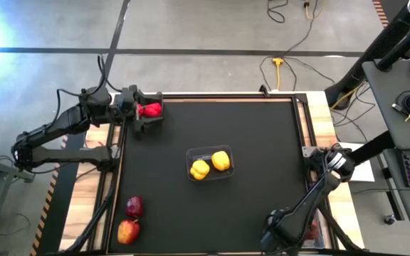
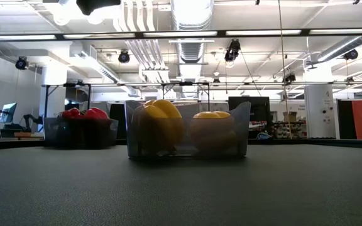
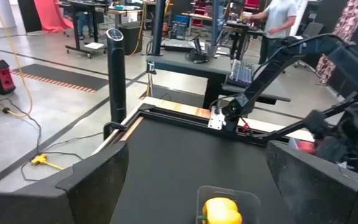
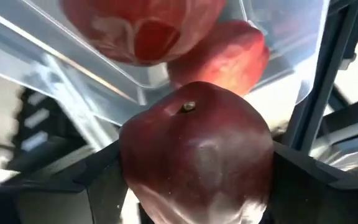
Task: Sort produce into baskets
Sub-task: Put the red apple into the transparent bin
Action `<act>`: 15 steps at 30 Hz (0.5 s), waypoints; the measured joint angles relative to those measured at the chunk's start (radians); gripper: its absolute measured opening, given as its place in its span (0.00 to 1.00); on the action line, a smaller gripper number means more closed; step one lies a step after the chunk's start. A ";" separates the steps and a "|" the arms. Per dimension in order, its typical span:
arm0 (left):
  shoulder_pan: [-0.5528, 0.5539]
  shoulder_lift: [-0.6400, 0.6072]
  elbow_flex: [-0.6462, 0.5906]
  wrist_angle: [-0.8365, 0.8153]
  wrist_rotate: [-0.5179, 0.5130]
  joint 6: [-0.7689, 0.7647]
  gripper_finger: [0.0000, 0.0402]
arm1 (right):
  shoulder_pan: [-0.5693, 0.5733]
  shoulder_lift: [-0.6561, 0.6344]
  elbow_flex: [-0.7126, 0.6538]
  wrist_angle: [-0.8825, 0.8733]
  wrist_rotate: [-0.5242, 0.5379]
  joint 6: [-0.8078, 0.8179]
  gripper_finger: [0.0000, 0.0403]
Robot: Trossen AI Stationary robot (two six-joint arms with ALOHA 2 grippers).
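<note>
Right gripper [image 4: 194,186] sits at the near right corner of the table, over a clear basket [image 4: 278,50] with apples inside; a dark red apple [image 4: 197,155] is between its fingers, jaws wide around it, but can't tell if it's gripped or already let go. Left gripper [image 1: 142,114] hovers at the far left, jaws spread and empty, right by the dark basket [image 2: 80,132] of red peppers [image 1: 150,109]. A clear basket [image 1: 210,165] mid-table holds two yellow peppers [image 1: 211,164]. Two apples [image 1: 131,219] lie loose on the black mat [image 1: 262,142] at the near left corner.
</note>
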 joint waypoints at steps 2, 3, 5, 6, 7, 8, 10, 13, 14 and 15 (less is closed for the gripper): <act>-0.007 0.000 0.000 0.001 0.000 -0.002 0.90 | 0.001 0.000 -0.030 -0.001 -0.009 -0.049 0.76; -0.010 0.000 0.000 0.000 0.000 -0.002 0.90 | 0.000 0.000 -0.044 0.001 -0.014 -0.065 0.77; -0.013 0.000 0.000 0.000 0.000 -0.003 0.90 | 0.000 0.000 -0.069 0.015 -0.026 -0.079 0.81; -0.014 0.000 0.000 0.001 0.000 -0.004 0.90 | 0.000 0.000 -0.080 0.026 -0.038 -0.083 0.82; -0.014 0.000 0.000 0.001 0.000 -0.007 0.90 | 0.000 0.000 -0.089 0.035 -0.052 -0.087 0.84; -0.014 0.000 0.000 0.002 -0.004 -0.015 0.90 | 0.000 0.000 -0.097 0.040 -0.071 -0.088 0.87; -0.014 0.000 0.000 0.002 -0.007 -0.021 0.90 | 0.000 0.000 -0.112 0.057 -0.114 -0.088 0.91; -0.014 0.000 0.000 0.009 -0.008 -0.021 0.90 | -0.002 0.001 -0.111 0.050 -0.138 -0.088 0.94; -0.014 0.000 0.000 0.011 -0.008 -0.020 0.90 | -0.007 0.001 -0.106 0.044 -0.140 -0.089 0.94; -0.014 0.000 0.000 0.009 -0.008 -0.015 0.90 | -0.010 0.001 -0.100 0.046 -0.140 -0.089 0.94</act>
